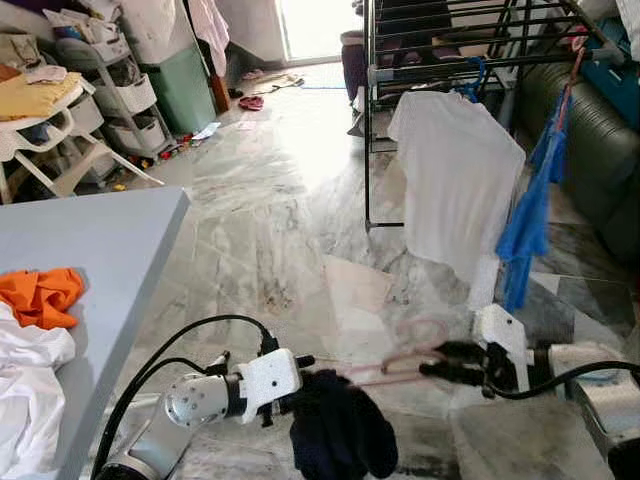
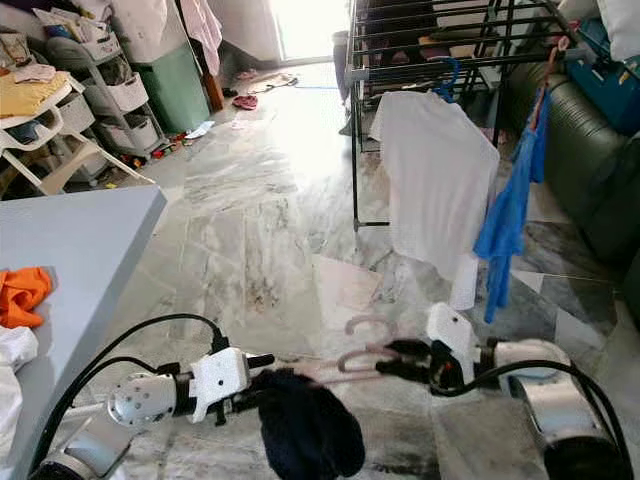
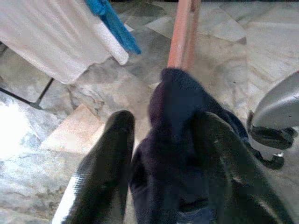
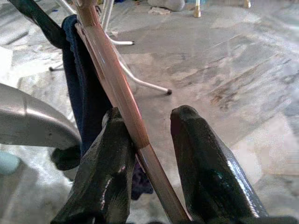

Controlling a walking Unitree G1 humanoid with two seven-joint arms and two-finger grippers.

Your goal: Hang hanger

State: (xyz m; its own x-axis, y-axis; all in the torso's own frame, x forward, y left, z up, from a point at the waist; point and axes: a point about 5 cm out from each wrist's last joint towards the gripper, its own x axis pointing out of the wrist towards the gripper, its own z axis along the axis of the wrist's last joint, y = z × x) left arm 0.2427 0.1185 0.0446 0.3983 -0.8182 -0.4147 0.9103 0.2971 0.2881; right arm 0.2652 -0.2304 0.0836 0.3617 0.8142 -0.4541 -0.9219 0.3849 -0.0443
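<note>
Two claws, left claw (image 1: 305, 385) gripping dark garment (image 1: 340, 425), right claw (image 1: 435, 362) around pink hanger (image 1: 400, 352)

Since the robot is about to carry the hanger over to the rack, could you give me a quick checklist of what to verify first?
1. Right gripper on the pink hanger: ok, the hanger lies between its fingers.
2. Left gripper on the dark navy garment: ok, cloth between its fingers.
3. Garment seated on hanger: cannot tell, it hangs bunched at one end.
4. Hook free: ok, nothing caught on it.
5. Free rail on the black drying rack: cannot tell; a white T-shirt and a blue garment already hang there.
6. Marble floor to the rack: ok.
</note>
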